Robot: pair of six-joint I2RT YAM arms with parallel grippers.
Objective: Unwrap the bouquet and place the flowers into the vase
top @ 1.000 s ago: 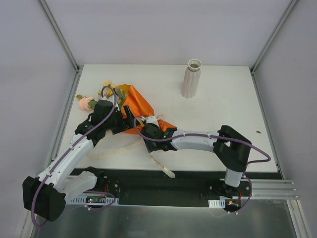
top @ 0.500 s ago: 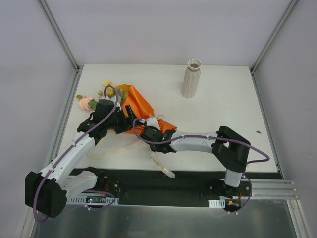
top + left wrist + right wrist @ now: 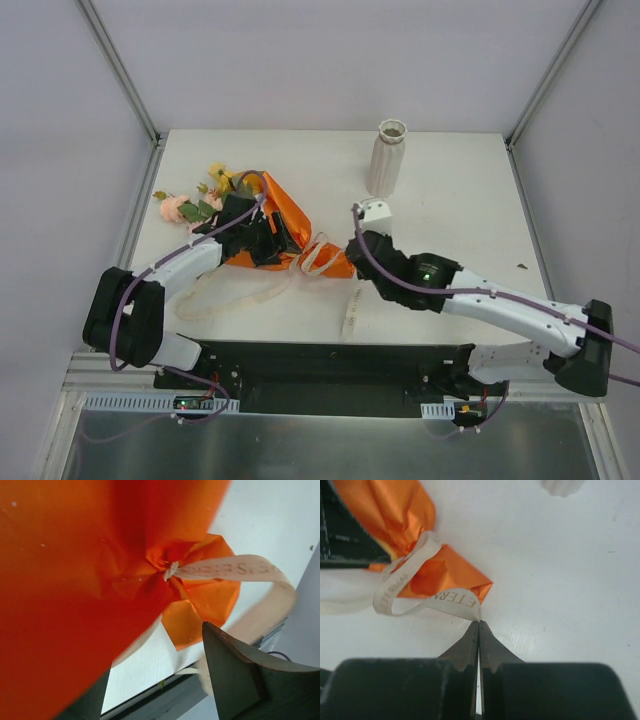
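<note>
Bouquet (image 3: 262, 215) lies on table (image 3: 450, 200), orange wrap intact, flowers (image 3: 190, 205) just beyond L gripper (image 3: 268, 238). L gripper straddles the wrap near the tie; jaws apart, grip undetermined. Ribbon (image 3: 455, 600) is clenched in R gripper (image 3: 479, 622) (tips fully together). Vase (image 3: 387, 158) upright beyond R gripper, apart.
</note>
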